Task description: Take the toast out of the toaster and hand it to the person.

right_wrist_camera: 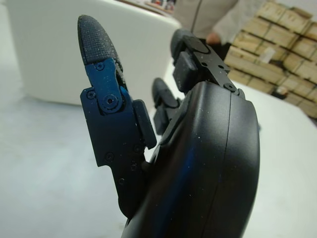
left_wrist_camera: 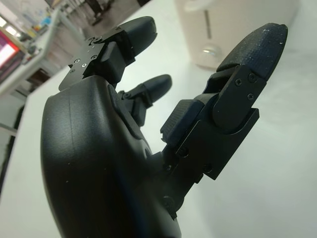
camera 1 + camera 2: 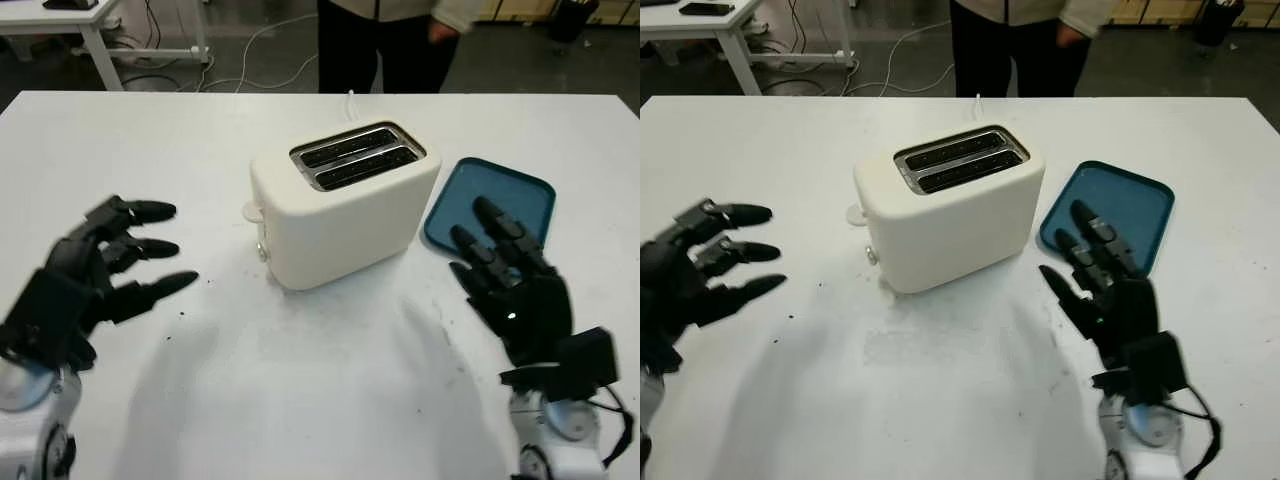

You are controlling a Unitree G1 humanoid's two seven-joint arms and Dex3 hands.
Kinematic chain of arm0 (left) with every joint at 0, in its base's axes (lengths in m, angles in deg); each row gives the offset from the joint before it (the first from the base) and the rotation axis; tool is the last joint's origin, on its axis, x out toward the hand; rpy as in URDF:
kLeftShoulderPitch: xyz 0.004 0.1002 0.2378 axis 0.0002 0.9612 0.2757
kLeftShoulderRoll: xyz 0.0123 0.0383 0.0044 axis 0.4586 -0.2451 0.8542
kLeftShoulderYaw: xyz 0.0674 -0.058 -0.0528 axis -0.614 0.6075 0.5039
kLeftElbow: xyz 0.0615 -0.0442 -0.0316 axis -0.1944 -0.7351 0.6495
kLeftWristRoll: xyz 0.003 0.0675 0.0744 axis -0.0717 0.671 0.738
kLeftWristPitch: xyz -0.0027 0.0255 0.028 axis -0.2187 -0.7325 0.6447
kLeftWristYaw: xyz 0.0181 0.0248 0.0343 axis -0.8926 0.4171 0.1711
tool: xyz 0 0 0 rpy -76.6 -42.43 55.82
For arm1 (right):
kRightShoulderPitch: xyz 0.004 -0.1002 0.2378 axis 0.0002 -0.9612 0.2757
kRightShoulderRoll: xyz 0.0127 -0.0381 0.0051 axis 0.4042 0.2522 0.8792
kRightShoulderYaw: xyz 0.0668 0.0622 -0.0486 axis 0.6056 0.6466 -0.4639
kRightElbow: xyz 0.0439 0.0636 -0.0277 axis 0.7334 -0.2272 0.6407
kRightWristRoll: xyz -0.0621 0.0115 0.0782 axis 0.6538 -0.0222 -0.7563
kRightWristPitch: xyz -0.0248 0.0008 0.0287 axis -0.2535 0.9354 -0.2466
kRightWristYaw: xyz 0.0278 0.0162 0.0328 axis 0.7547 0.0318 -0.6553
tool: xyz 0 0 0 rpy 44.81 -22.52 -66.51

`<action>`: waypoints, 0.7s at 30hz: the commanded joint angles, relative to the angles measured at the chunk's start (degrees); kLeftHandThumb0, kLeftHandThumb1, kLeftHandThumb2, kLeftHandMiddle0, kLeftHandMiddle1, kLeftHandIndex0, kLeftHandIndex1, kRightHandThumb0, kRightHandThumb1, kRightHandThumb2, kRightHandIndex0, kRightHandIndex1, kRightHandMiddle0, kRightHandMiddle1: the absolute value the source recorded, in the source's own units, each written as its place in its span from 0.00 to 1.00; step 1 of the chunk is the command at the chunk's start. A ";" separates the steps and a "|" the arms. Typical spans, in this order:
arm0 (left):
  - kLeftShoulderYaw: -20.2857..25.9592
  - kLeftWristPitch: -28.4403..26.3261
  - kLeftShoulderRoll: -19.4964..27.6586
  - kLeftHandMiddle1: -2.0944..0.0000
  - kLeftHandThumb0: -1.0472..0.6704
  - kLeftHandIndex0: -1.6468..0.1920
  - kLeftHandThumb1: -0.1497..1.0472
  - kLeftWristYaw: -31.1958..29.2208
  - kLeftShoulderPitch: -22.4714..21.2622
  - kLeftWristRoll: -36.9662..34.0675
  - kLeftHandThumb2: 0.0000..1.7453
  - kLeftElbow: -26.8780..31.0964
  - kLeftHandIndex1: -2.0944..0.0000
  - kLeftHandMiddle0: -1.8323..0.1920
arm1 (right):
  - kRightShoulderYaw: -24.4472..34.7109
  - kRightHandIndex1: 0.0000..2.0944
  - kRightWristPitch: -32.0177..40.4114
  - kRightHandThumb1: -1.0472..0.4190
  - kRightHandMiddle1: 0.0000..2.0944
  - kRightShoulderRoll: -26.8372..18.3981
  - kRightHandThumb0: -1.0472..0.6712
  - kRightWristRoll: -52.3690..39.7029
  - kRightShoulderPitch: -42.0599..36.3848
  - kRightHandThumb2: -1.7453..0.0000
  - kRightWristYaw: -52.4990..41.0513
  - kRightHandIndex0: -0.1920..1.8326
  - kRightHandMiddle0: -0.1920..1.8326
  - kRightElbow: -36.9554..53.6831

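Note:
A cream two-slot toaster (image 3: 345, 205) stands at the middle of the white table (image 3: 300, 380). Its slots (image 3: 357, 156) look dark, and I cannot make out toast in them. My left hand (image 3: 95, 270) is open, held left of the toaster and apart from it. My right hand (image 3: 505, 275) is open at the toaster's right, over the near edge of a blue tray (image 3: 492, 205). A person (image 3: 385, 40) in dark trousers stands behind the table's far edge. The toaster's side (image 2: 233, 29) shows beyond my left fingers.
The blue tray lies flat just right of the toaster. A white cord (image 3: 352, 102) runs from the toaster toward the far edge. Another white table (image 3: 90, 30) and floor cables (image 3: 250, 60) lie beyond. Stacked boxes (image 1: 277, 54) show behind the right hand.

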 commanded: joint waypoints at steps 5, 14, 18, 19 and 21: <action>-4.38 4.40 -3.39 0.37 0.12 0.82 0.64 3.93 4.17 4.70 0.00 -0.15 0.46 0.85 | -3.24 0.12 -2.20 0.10 0.03 3.21 0.25 3.15 -1.48 1.00 2.64 0.36 0.36 -2.67; -9.85 9.62 -9.54 0.34 0.11 0.88 0.67 9.18 4.44 8.44 0.01 -5.78 0.43 0.90 | -6.93 0.12 -9.00 0.10 0.03 4.67 0.25 7.63 0.07 0.99 3.87 0.36 0.38 -13.52; -10.71 12.58 -10.00 0.33 0.08 0.89 0.69 10.03 3.89 10.19 0.01 -8.44 0.41 0.90 | -7.12 0.12 -8.88 0.09 0.02 4.32 0.25 9.35 -0.01 0.99 5.04 0.35 0.37 -13.27; -10.77 12.27 -9.92 0.33 0.07 0.89 0.69 10.04 3.76 10.32 0.01 -8.46 0.41 0.90 | -7.05 0.12 -8.99 0.09 0.02 4.36 0.25 9.90 -0.06 0.99 5.55 0.35 0.37 -13.16; -10.98 11.90 -9.84 0.33 0.07 0.89 0.68 10.05 3.61 10.70 0.01 -8.37 0.40 0.90 | -6.94 0.12 -8.56 0.09 0.01 4.58 0.25 10.94 -0.34 0.99 6.60 0.35 0.37 -12.53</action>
